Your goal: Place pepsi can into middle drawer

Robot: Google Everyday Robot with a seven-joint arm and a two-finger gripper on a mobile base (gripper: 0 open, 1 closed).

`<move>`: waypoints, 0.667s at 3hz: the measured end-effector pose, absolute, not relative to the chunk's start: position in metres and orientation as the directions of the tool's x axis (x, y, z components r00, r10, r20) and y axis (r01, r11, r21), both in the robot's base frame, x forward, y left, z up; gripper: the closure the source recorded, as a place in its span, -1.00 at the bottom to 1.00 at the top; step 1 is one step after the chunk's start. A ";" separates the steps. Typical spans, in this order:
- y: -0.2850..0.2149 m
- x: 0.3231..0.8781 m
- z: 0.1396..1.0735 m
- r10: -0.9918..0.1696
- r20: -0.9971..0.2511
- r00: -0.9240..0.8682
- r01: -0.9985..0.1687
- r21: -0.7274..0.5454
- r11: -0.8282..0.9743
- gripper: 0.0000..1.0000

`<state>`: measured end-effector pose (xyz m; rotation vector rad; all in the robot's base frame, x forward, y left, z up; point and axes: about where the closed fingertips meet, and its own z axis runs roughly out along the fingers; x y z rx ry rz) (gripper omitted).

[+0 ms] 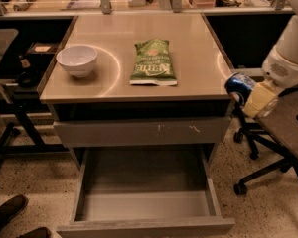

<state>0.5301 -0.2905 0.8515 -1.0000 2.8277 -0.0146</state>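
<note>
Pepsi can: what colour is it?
Blue, silver end; camera view. The end effector holds the pepsi can at the table edge.

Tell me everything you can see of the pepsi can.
The pepsi can is small and blue, with pale marking and a silvery rim, and looks like metal. It is held tilted on its side just past the front right corner of the tabletop, one end towards the table. The claw grips it from the right with yellowish fingers. Whether the can touches the tabletop cannot be told.
</note>
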 end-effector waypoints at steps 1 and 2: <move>-0.293 0.477 0.854 -0.589 -0.119 -0.799 -0.591 -0.019 0.806 1.00; -0.293 0.477 0.854 -0.589 -0.119 -0.799 -0.591 -0.019 0.806 1.00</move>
